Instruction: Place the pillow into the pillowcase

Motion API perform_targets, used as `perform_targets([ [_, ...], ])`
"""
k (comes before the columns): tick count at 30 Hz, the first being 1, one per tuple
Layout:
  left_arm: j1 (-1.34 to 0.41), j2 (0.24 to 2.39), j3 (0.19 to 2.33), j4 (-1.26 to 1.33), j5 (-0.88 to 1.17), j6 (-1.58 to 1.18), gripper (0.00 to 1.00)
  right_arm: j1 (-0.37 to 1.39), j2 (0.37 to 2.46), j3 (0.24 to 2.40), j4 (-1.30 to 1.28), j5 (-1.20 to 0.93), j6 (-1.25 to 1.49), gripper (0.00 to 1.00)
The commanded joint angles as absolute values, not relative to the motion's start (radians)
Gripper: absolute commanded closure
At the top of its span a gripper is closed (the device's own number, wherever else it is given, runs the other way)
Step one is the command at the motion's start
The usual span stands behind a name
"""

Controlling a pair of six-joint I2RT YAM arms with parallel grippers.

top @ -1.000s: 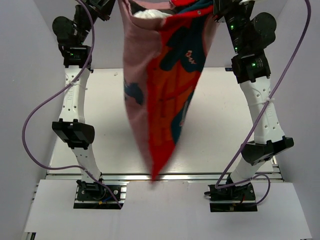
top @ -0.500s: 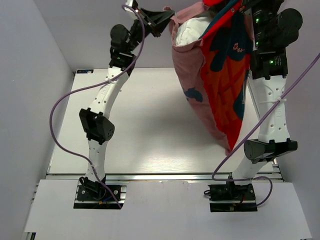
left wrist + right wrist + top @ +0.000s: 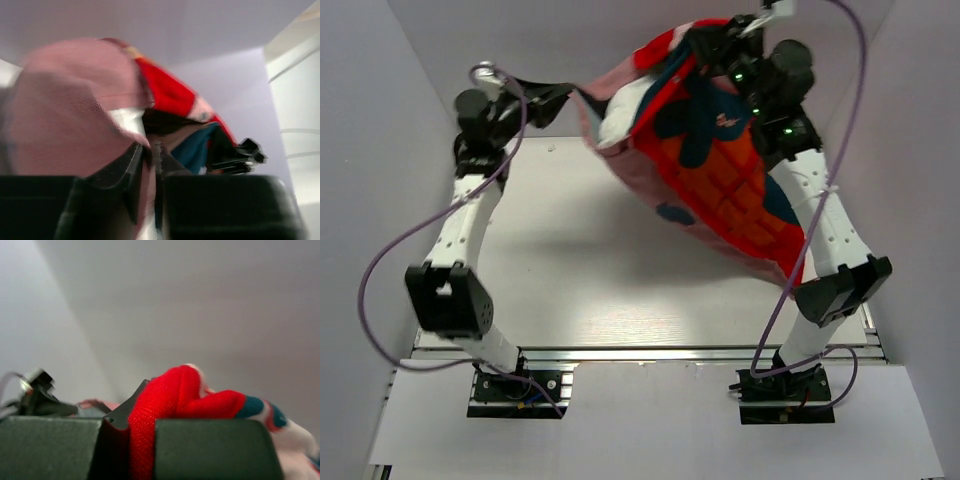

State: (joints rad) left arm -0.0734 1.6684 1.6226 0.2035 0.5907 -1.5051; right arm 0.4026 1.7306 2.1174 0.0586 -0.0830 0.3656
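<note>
The pillowcase point(image 3: 720, 170) hangs in the air over the middle and right of the table point(image 3: 570, 290), with the pillow point(image 3: 618, 122) showing white at its mouth (the rest is hidden inside). The left gripper point(image 3: 568, 95) is pinched on the pink hem, and the right gripper point(image 3: 712, 38) is clamped on a red fold.

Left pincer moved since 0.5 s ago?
Yes. The left pincer swung left and lower in view, toward the far-left corner of the table, shut on the pillowcase.
</note>
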Motion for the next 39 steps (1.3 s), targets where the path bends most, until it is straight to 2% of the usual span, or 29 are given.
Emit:
perform_targets([
  [1,-0.005,1.435,1.507,0.209,0.633,-1.387,0.71,0.492,1.773,2.102,0.146,-0.15,0.357,1.0],
  [3,0.046,1.339,1.396,0.154,0.638,-1.34,0.58,0.547,1.834,2.141,0.118,-0.172,0.322,0.97],
  [4,0.058,1.312,1.378,0.118,0.635,-1.312,0.4,0.607,1.853,2.161,0.103,-0.198,0.313,0.73],
  [5,0.072,1.264,1.37,0.029,0.626,-1.278,0.33,0.632,1.889,2.18,0.088,-0.228,0.308,0.58],
  [6,0.084,1.238,1.371,-0.032,0.611,-1.208,0.28,0.653,1.902,2.198,0.084,-0.259,0.307,0.49],
  [7,0.115,1.214,1.373,-0.088,0.574,-1.171,0.2,0.694,1.908,2.213,0.086,-0.303,0.307,0.45],
  [8,0.138,1.157,1.371,-0.194,0.555,-1.139,0.18,0.71,1.905,2.212,0.092,-0.314,0.31,0.41],
  [11,0.221,1.074,1.379,-0.386,0.427,-0.999,0.12,0.729,1.879,2.203,0.1,-0.339,0.348,0.38],
  [16,0.244,1.012,1.427,-0.486,0.354,-0.864,0.13,0.696,1.801,2.158,0.049,-0.368,0.295,0.36],
  [18,0.242,1.015,1.37,-0.416,0.444,-0.883,0.22,0.674,1.747,2.105,0.006,-0.353,0.22,0.37],
  [20,0.242,1.023,1.318,-0.355,0.538,-0.903,0.36,0.646,1.677,1.966,-0.046,-0.383,0.142,0.45],
  [21,0.241,1.023,1.289,-0.327,0.564,-0.914,0.5,0.631,1.651,1.916,-0.057,-0.406,0.108,0.5],
  [22,0.238,1.014,1.226,-0.309,0.578,-0.917,0.56,0.612,1.626,1.87,-0.075,-0.417,0.071,0.59],
  [23,0.232,1.006,1.197,-0.286,0.584,-0.919,0.59,0.603,1.58,1.796,-0.134,-0.417,0.034,0.62],
  [25,0.19,0.98,1.129,-0.275,0.577,-0.888,0.53,0.577,1.502,1.728,-0.204,-0.416,-0.076,0.59],
  [27,0.103,0.966,1.108,-0.29,0.533,-0.826,0.38,0.543,1.447,1.611,-0.277,-0.407,-0.139,0.52],
  [28,0.066,0.962,1.104,-0.296,0.508,-0.799,0.21,0.534,1.421,1.574,-0.299,-0.387,-0.149,0.44],
  [30,-0.076,0.962,1.104,-0.319,0.451,-0.732,0.13,0.506,1.355,1.498,-0.372,-0.361,-0.163,0.38],
  [31,-0.112,0.966,1.108,-0.325,0.413,-0.71,0.09,0.502,1.339,1.482,-0.399,-0.319,-0.163,0.32],
  [33,-0.203,0.976,1.104,-0.345,0.379,-0.674,0.07,0.491,1.292,1.46,-0.46,-0.279,-0.164,0.28],
  [35,-0.257,0.971,1.086,-0.351,0.332,-0.652,0.03,0.479,1.247,1.434,-0.483,-0.246,-0.16,0.19],
  [36,-0.303,0.956,1.078,-0.354,0.31,-0.644,0.02,0.473,1.235,1.425,-0.508,-0.224,-0.158,0.11],
  [39,-0.362,0.917,1.069,-0.402,0.233,-0.617,0.02,0.466,1.189,1.396,-0.525,-0.18,-0.153,0.11],
])
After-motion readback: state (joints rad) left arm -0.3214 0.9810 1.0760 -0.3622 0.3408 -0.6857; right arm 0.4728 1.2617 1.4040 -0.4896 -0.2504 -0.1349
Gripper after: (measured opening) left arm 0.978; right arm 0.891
